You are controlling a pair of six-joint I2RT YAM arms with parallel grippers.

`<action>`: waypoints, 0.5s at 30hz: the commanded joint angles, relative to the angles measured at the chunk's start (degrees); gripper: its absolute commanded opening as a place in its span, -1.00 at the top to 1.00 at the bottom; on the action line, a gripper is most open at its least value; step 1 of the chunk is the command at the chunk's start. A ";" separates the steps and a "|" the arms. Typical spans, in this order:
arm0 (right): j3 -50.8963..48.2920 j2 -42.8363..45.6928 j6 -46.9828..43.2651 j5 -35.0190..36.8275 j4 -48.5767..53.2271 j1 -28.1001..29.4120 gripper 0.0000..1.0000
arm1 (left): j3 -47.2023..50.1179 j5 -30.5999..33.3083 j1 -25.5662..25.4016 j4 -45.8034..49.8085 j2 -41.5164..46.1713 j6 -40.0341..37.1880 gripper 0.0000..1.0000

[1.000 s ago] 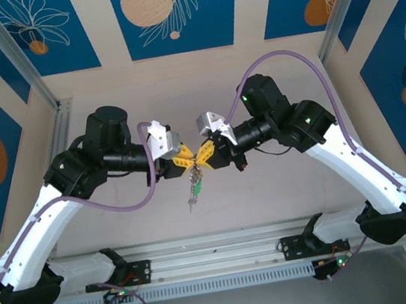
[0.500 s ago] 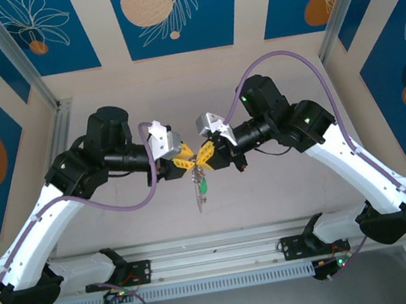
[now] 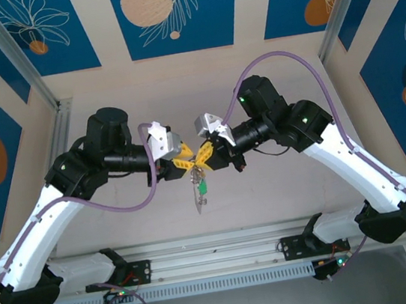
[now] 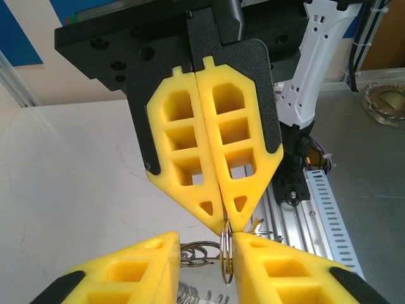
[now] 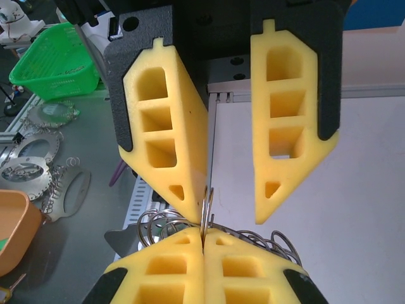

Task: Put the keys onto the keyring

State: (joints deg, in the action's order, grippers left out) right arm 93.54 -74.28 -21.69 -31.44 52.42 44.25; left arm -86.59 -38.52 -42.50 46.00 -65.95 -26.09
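Both grippers meet tip to tip above the table's middle. My right gripper (image 3: 202,156) (image 5: 204,234) is shut on a thin metal split ring (image 5: 206,206) of the keyring. The ring's coiled loops (image 5: 158,225) spread out behind the fingers. My left gripper (image 3: 187,162) (image 4: 205,244) is open, and the ring (image 4: 226,256) rests against the inner face of one finger (image 4: 278,272). The keyring's chain with its green tag (image 3: 202,188) dangles below the tips. A tiny tan-gold piece (image 4: 255,223), seemingly the key, pokes out beside the right gripper's tip.
An aluminium rail (image 3: 210,253) runs along the near table edge under the hanging chain. Off the table, on a grey bench, sit a green basket (image 5: 54,60), an orange bowl (image 5: 9,228) and loose metal rings (image 5: 44,171).
The left jaws have parted slightly. The dangling chain has swung a little to the right. Both arms have barely moved.
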 commanded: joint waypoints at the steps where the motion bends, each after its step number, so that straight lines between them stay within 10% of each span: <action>1: 0.62 -0.60 -0.90 0.20 -0.81 0.40 1.00 | 0.36 -1.38 -0.46 -0.70 0.92 -0.08 0.46; 15: 0.79 -1.22 -0.90 0.34 -0.29 0.40 1.00 | 0.08 -1.73 -0.46 -0.47 1.00 -0.14 0.75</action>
State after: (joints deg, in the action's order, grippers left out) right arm 93.51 -75.22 -21.69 -30.61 52.38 44.25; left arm -86.50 -38.50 -42.50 46.00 -65.73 -25.91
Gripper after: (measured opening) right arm 0.065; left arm 0.138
